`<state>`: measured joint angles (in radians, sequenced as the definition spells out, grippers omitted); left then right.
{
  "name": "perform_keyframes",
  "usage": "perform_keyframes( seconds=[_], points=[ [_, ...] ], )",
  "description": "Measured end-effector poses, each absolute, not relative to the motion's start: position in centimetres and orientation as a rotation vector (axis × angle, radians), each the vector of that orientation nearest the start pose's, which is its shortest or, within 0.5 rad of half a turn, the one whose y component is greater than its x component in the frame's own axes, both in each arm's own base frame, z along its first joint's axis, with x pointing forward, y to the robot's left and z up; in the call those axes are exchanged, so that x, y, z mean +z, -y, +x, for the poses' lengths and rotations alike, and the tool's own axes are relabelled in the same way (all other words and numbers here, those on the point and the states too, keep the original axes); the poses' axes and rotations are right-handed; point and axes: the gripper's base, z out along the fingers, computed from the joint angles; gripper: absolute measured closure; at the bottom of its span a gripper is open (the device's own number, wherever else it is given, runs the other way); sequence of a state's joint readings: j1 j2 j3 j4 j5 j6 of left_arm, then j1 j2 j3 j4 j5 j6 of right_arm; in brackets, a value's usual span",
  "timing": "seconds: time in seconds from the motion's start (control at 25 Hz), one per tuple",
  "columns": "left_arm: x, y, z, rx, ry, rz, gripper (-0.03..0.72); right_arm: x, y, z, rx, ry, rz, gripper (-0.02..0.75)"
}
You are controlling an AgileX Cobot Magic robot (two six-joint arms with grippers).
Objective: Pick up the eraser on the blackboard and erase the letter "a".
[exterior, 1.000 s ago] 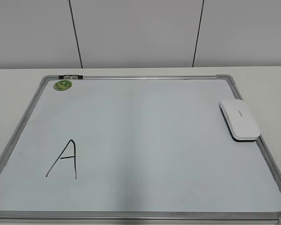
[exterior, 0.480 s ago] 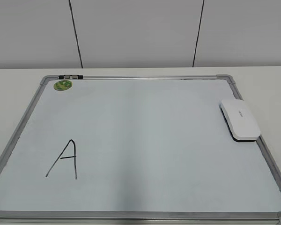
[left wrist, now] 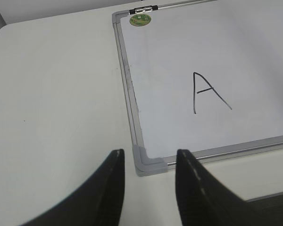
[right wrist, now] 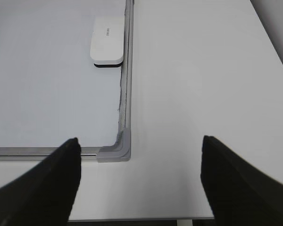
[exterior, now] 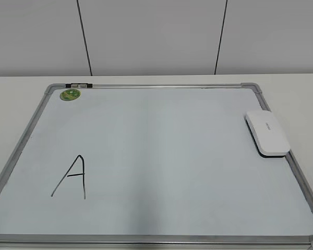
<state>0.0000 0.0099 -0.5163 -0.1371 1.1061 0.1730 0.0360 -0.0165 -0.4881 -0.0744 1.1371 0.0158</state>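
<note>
Nothing has moved since the earlier frames: the eraser lies flat on the blackboard against its right frame. The right gripper, jaws wide open, hangs near the board's corner, well short of the eraser. The left gripper, open, hovers over the opposite corner, near the capital letter.

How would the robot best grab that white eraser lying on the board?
Probably from straight above, with the jaws closing across the two long sides of the eraser. It lies flat on the blackboard, against the right frame, so only its narrow width suits a grip. The open right gripper is on that side.
</note>
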Motion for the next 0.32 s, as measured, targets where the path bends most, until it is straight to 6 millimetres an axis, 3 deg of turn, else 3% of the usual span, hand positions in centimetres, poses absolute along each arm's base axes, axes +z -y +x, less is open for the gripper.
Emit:
perform_keyframes(
  seconds=[0.32],
  points=[
    [27.88,1.11,-0.76,-0.059,-2.067,0.190,0.426,26.80,0.65,-0.93,-0.059,-2.114,-0.014,0.151]
  ],
)
